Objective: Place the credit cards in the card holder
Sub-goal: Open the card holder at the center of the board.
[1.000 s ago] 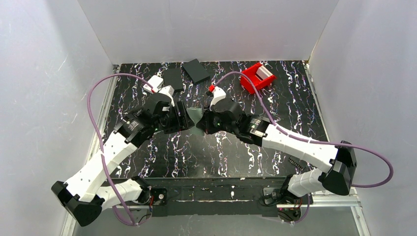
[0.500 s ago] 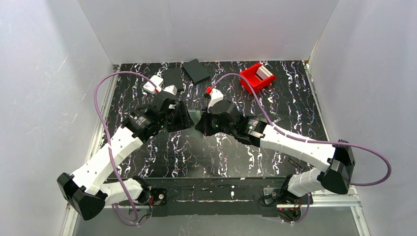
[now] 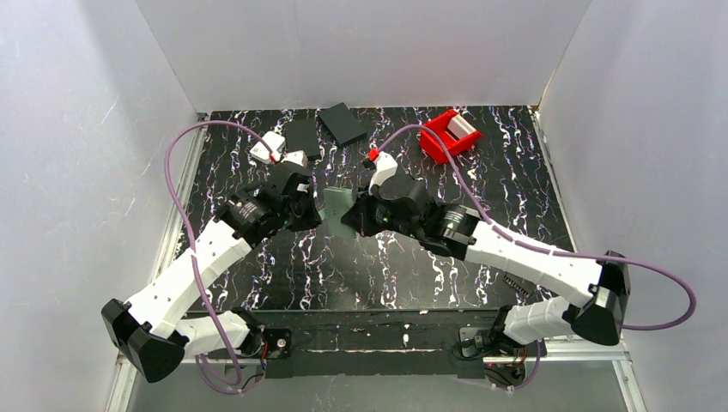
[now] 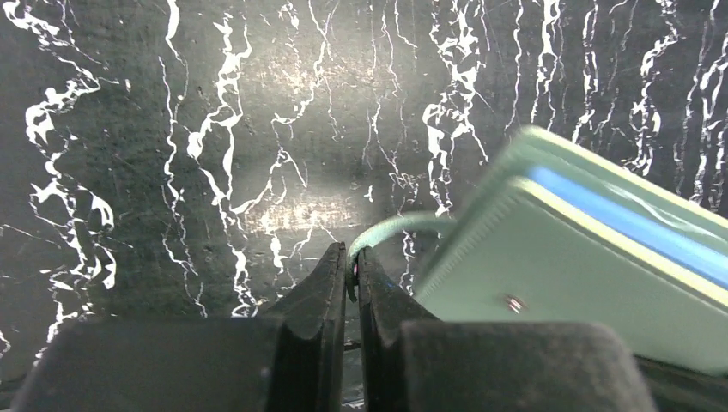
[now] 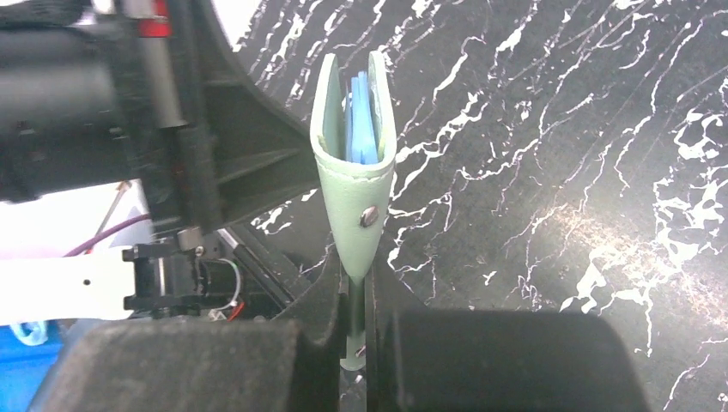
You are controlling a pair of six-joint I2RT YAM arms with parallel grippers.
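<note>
The sage-green card holder [image 3: 337,202] hangs above the table's middle, held between both grippers. In the left wrist view the card holder [image 4: 592,275] shows a blue-edged inner layer and a snap dot, and a thin green flap curls from it into my left gripper [image 4: 354,257], which is shut on that flap. In the right wrist view the card holder [image 5: 354,172] stands on edge, slightly spread, with bluish pockets inside. My right gripper [image 5: 352,262] is shut on its tapered snap end. I can make out no credit cards for certain.
Two black flat rectangles [image 3: 343,123] [image 3: 302,136] lie at the back of the marbled table. A red bin [image 3: 441,139] with something white in it [image 3: 464,127] stands back right. White walls close in three sides.
My left gripper has gone from open to shut on the holder's flap. Both arms have shifted slightly, and the holder now shows more between them.
</note>
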